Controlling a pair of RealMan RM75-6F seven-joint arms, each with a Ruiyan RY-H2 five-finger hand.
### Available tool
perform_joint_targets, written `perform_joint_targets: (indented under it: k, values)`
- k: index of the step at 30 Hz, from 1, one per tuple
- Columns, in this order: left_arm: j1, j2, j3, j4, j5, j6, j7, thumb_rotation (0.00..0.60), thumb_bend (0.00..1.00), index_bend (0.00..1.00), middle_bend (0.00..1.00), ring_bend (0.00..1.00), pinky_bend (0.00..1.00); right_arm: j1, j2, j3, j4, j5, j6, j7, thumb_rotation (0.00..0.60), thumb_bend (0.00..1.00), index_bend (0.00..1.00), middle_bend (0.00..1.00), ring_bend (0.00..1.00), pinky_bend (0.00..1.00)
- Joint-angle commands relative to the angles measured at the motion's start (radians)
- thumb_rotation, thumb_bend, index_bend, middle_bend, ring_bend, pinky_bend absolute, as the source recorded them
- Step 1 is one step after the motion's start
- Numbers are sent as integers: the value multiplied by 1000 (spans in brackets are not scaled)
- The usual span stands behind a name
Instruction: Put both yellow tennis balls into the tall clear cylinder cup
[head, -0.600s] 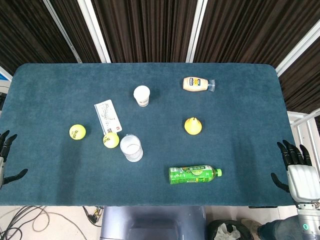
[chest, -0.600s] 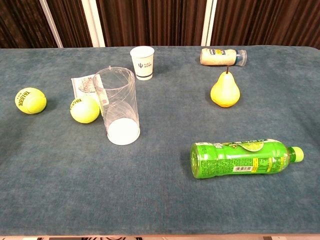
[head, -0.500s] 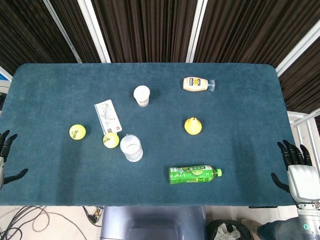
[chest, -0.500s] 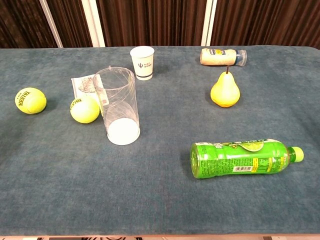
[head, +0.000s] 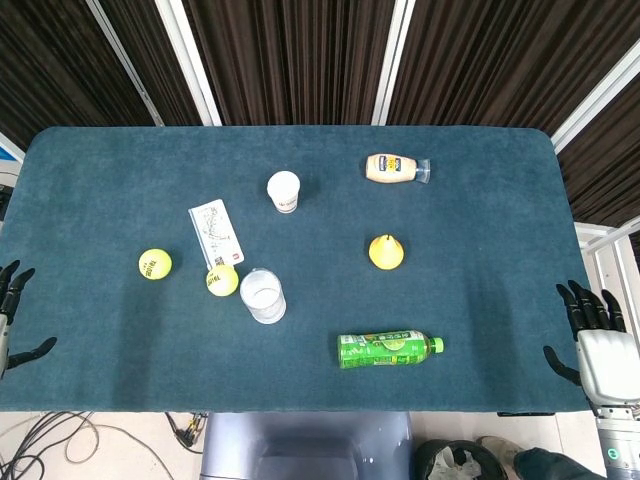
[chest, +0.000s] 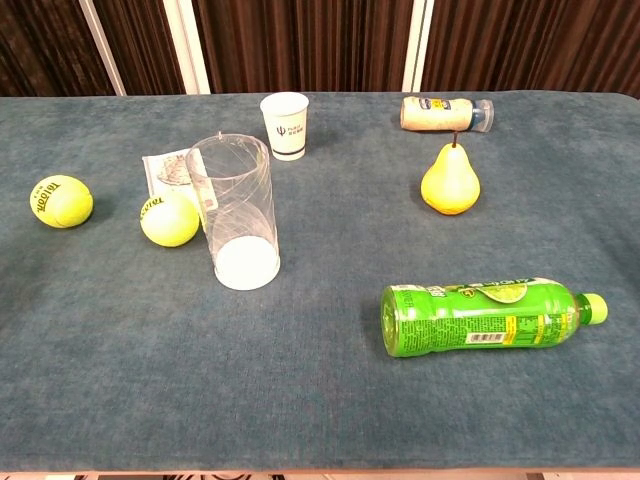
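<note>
Two yellow tennis balls lie on the table's left part: one ball (head: 155, 264) (chest: 61, 201) further left, the other ball (head: 222, 279) (chest: 169, 219) just beside the cup. The tall clear cylinder cup (head: 262, 295) (chest: 233, 212) stands upright and empty. My left hand (head: 12, 318) is over the table's left edge, fingers apart, holding nothing. Off the right edge, my right hand (head: 595, 342) is also open and empty. Neither hand shows in the chest view.
A white paper cup (head: 284, 191) (chest: 285, 125) and a flat packet (head: 215, 232) lie behind the balls. A yellow pear (head: 386, 251) (chest: 450, 182), a squeeze bottle (head: 396, 168) (chest: 444, 113) on its side and a green bottle (head: 389, 349) (chest: 482, 314) on its side occupy the right half.
My right hand has stayed at the table's right edge. Nothing on the table has moved.
</note>
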Motion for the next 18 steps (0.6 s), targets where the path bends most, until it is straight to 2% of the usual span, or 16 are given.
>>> perform_joint_targets:
  k: [1,6,9,12,15,18]
  values:
    - [0,2,1,-1,0,-2,-6,600,36,114,0,0,90,-1,1,1,-2,0,3,0,600,339,81,79,110,36]
    - [-8,3,-1,7,2,-14,-19,600,36,114,0,0,90,-4,4,3,-5,3,8,-3,600,340,81,79,110,36]
    - [-36,10,-1,16,7,-61,-39,600,36,114,0,0,93,-6,4,4,-7,5,12,-9,600,340,81,79,110,36]
    - [-86,25,-13,22,8,-135,-71,600,36,114,0,0,106,-5,2,2,-7,2,9,-13,600,340,81,79,110,36]
    - [-164,45,-34,18,-29,-274,-123,600,36,114,0,0,108,-3,0,2,-8,2,7,-18,600,340,81,79,110,36]
    - [-227,51,-55,26,-63,-372,-101,600,36,113,0,0,107,-4,-1,3,-8,6,6,-22,600,340,81,79,110,36]
